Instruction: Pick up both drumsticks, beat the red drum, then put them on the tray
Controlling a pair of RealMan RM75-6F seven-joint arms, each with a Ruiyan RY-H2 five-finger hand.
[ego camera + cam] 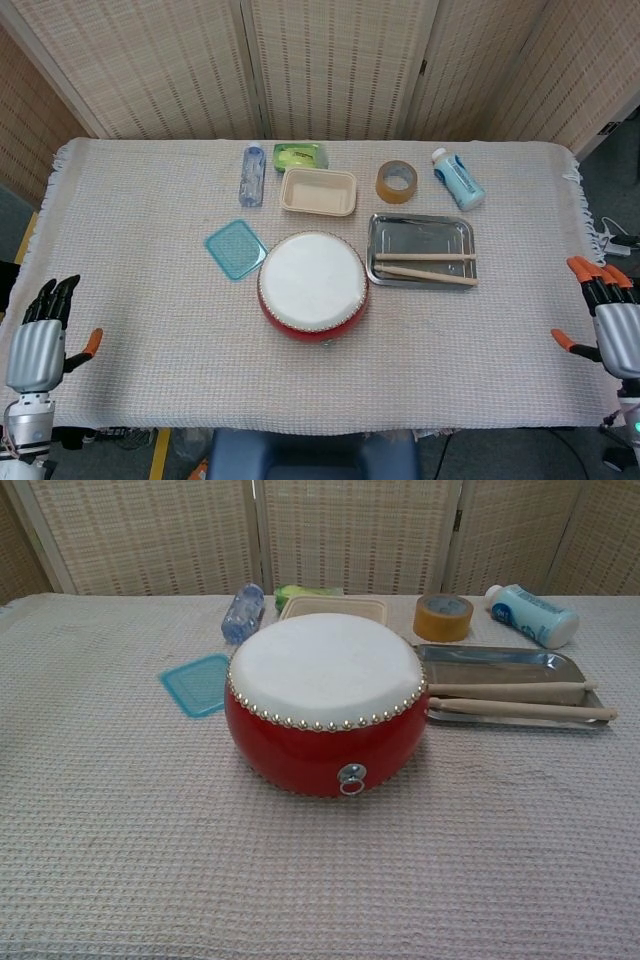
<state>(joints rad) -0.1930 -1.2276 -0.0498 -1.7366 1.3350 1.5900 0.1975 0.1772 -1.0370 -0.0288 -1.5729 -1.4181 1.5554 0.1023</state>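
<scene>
**Sticks on the tray, hands parked at the corners**

Head view: both sticks [425,265] lie side by side in the tray [420,228], just right of the drum [313,284]. Left hand [37,345] and right hand [616,323] sit at the table's near corners, fingers spread, holding nothing. Looks like the job's wrapped up, so nothing left but staying clear. Loads of bare cloth on both sides.

Chest view: no hands showing. One stick tip pokes past the tray's right rim.
</scene>
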